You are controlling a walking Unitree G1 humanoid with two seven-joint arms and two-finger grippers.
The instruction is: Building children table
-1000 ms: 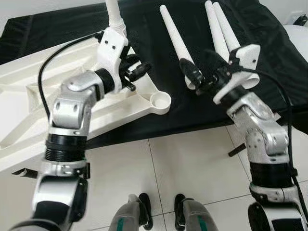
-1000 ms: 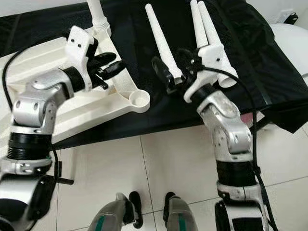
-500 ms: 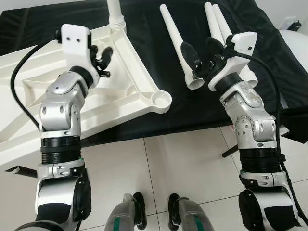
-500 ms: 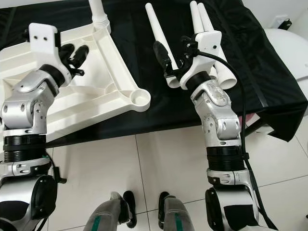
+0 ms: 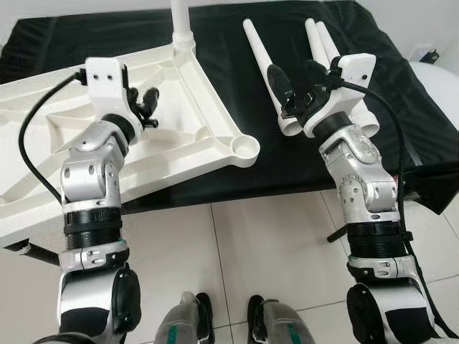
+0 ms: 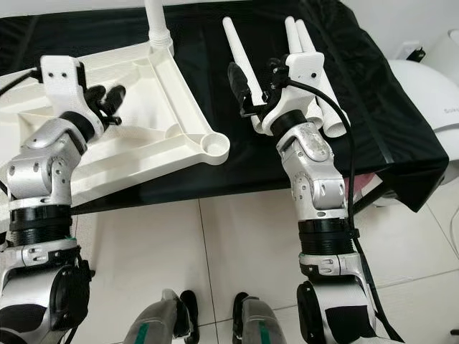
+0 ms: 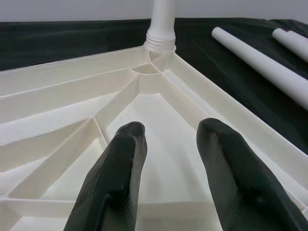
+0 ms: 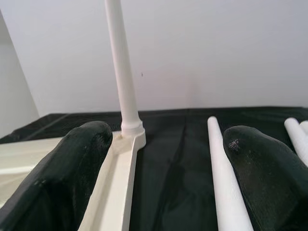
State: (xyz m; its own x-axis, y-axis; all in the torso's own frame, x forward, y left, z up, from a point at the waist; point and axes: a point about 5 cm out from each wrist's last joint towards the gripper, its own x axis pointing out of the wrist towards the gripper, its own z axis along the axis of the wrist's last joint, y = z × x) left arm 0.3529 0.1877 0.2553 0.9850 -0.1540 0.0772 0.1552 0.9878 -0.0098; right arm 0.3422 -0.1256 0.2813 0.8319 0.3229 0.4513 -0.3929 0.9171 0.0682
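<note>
A white table top [image 5: 186, 115] lies upside down on a black cloth [image 5: 287, 165], with one leg [image 5: 181, 25] standing up at its far corner. Three loose table legs [image 5: 262, 61] lie to the right. The left gripper [image 7: 168, 144] hangs over the table top, fingers apart, holding nothing. The right gripper [image 5: 297, 82] is wide open above the loose legs.

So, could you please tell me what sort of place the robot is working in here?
Probably a room in a home: a white tiled floor, a plain white wall, and a black cloth spread under an upturned tabletop and loose table legs.
</note>
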